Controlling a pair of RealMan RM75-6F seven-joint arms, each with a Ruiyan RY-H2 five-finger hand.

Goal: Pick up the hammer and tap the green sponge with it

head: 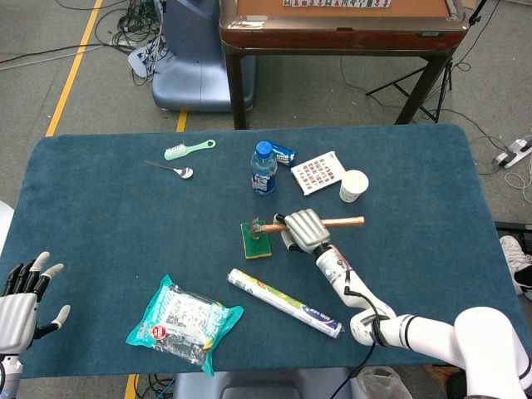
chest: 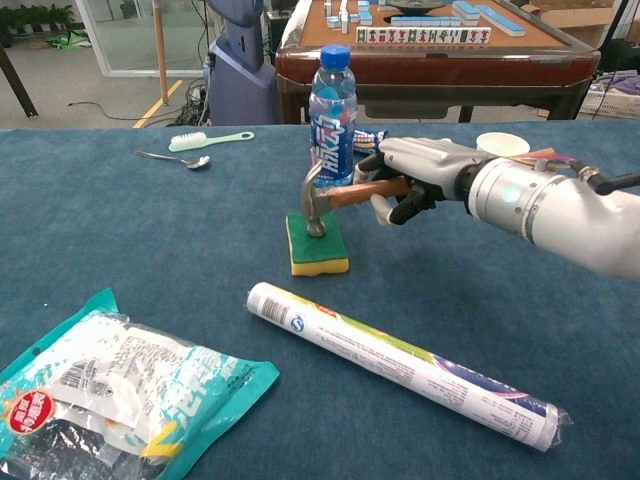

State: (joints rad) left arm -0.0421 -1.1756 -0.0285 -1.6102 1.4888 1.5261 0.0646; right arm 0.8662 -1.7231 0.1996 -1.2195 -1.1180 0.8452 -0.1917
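While the fingers (chest: 400,205) of the right hand (chest: 415,175) were wrapped around the hammer (chest: 335,197), its head was pressed on the green sponge (chest: 317,245); only from overhead was the left hand (head: 23,295) seen, spread and empty.

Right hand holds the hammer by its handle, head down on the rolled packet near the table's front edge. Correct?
Not quite. The right hand does hold the hammer by its handle, but the chest view shows its head down on the green sponge; the rolled packet lies untouched.
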